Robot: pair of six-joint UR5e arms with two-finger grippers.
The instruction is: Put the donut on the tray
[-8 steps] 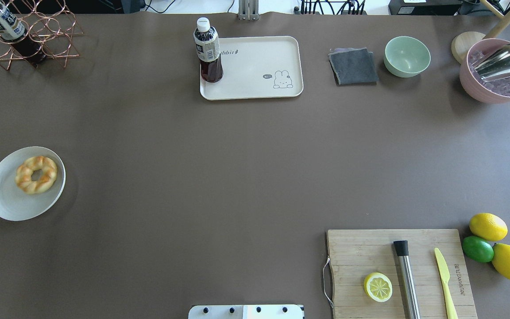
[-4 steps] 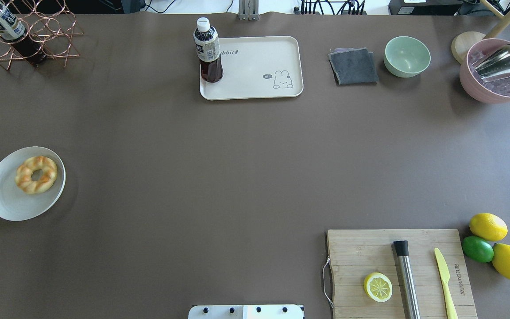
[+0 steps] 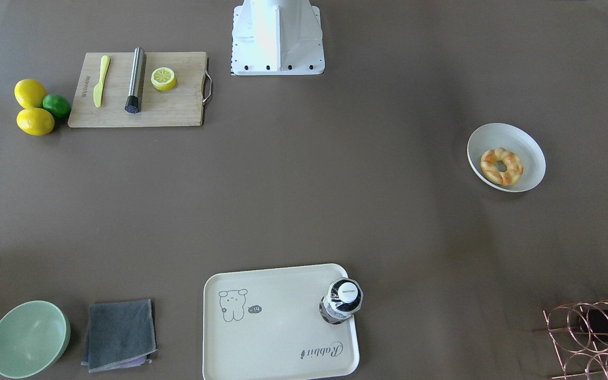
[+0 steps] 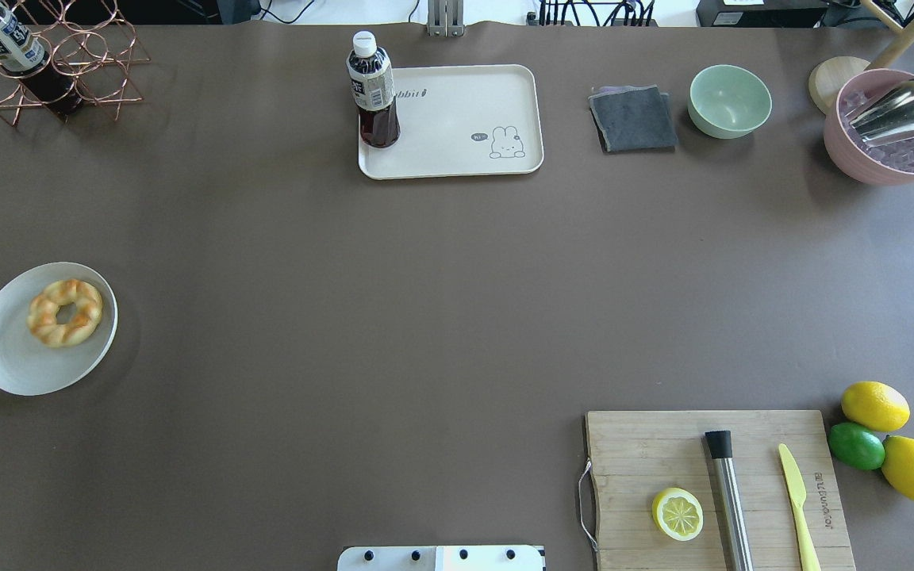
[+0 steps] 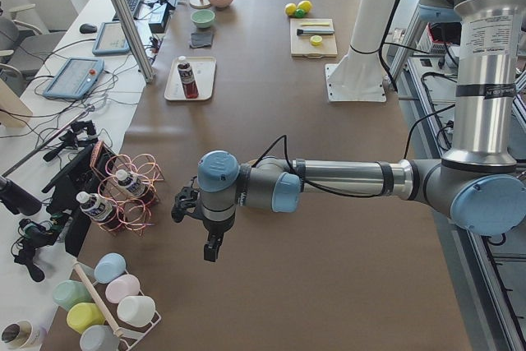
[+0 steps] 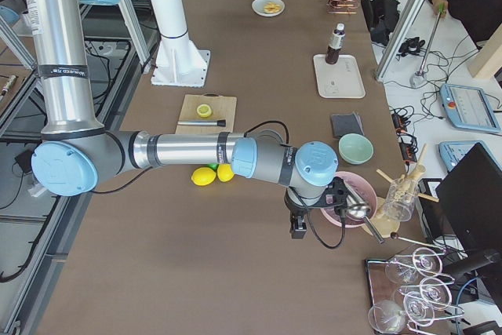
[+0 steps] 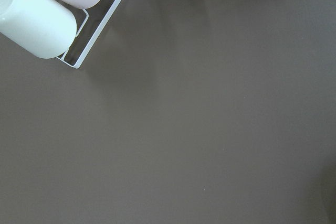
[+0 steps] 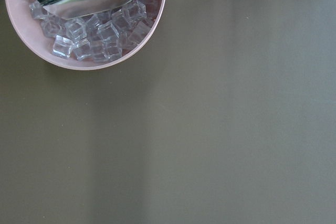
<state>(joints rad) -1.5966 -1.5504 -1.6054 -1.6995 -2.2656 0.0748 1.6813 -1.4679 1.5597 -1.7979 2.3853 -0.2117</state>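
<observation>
Donut [image 4: 65, 312] on plate [image 4: 5, 365], well apart from tray [image 4: 457, 119]. Left end effector [image 5: 211, 254], right end effector [image 6: 298, 232] over surface [image 4: 425, 317]; spread or pressed together: cannot tell.

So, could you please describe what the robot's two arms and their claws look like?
The left arm and the right arm are both silver-grey metal tubes, linked by rounded grey joints with light-blue caps. A thin black cable loops along each forearm towards a small black claw. These are the left claw and the right claw.
</observation>
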